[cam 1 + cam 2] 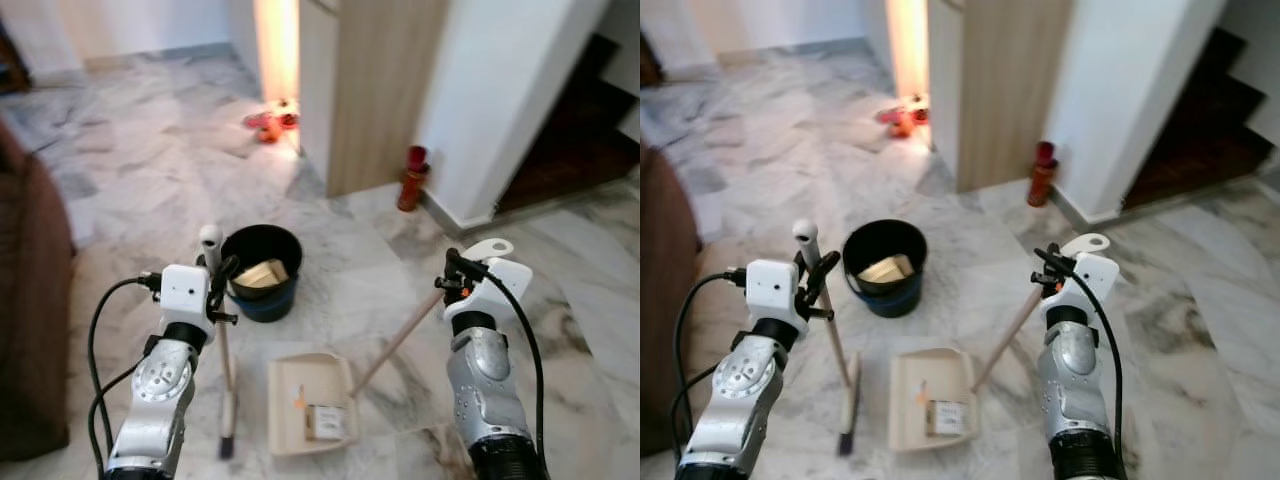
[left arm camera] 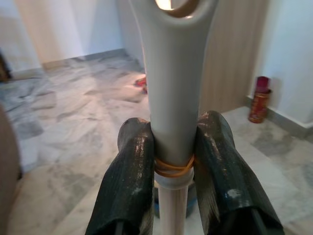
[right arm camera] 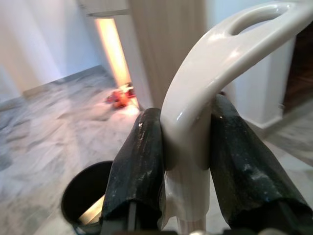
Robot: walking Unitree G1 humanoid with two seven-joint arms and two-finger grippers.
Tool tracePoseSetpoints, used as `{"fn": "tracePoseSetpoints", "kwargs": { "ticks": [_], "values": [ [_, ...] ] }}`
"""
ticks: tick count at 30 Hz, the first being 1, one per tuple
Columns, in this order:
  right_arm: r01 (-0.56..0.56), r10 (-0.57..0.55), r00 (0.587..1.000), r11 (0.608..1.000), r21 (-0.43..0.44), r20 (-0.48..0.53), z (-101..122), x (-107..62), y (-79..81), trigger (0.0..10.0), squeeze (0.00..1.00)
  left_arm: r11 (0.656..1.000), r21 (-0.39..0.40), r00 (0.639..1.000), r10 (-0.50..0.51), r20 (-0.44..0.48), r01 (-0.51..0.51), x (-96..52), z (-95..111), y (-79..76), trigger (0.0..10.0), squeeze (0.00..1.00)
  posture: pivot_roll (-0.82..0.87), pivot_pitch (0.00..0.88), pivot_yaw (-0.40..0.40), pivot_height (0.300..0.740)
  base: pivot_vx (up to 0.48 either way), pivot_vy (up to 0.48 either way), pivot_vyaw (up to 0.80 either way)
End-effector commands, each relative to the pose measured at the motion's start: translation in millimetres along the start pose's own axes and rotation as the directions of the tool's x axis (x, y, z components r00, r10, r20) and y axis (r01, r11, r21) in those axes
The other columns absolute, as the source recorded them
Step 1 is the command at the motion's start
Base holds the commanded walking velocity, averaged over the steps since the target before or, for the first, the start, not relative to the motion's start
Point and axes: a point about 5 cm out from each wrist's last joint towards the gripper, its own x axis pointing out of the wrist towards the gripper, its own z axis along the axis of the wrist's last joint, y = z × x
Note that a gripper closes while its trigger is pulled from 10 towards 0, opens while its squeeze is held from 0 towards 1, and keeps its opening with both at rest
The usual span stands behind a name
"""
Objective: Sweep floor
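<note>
Where the marble floor [image 1: 150, 170] meets a brown sofa edge [image 1: 30, 300] on the robot's left, the left gripper [image 2: 171, 161] is clamped on the pale handle of a broom [image 1: 222, 350], both black fingers [image 2: 129, 181] pressed against the grip just above a rubber band. The broom stands nearly upright, its dark bristles on the floor beside the dustpan [image 1: 310, 400]. Just beyond it sits a black bucket [image 1: 262, 270] with a tan object inside. The cream dustpan lies flat on the floor between the two arms, holding a small box-like piece of litter. Its long handle slants up to the right gripper [image 3: 186, 161], whose fingers are closed around the looped grip. Farther back stand a wooden cabinet [image 1: 370, 90], a red canister [image 1: 412, 178] against the white wall, and dark stairs [image 1: 580, 120].
</note>
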Motion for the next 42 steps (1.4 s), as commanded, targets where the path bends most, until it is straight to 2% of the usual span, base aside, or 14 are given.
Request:
{"fn": "tracePoseSetpoints", "kwargs": {
  "ticks": [1,9,42],
  "values": [
    [0.032,-0.033,0.998,0.999,0.031,0.05,10.0,1.6,-7.3,10.0,0.0,1.0,0.004,0.999,-0.016,0.042,0.016,3.0,9.6,-6.4,10.0,0.0,0.08,0.048,-0.033,0.74,0.0,0.0,0.0],
    [0.033,-0.035,0.998,0.999,0.029,0.049,9.8,1.2,-8.7,10.0,0.0,1.0,0.0,0.999,-0.006,0.035,0.006,3.6,9.4,-4.5,10.0,0.0,0.08,0.052,-0.032,0.74,0.0,0.0,0.0],
    [-0.011,0.011,0.998,1.0,0.007,0.058,12.5,2.1,-5.1,10.0,0.0,1.0,0.003,1.0,0.007,0.028,-0.007,3.6,9.0,-4.2,10.0,0.0,0.08,0.054,-0.04,0.74,0.301,0.0,0.19]
  ]
}}
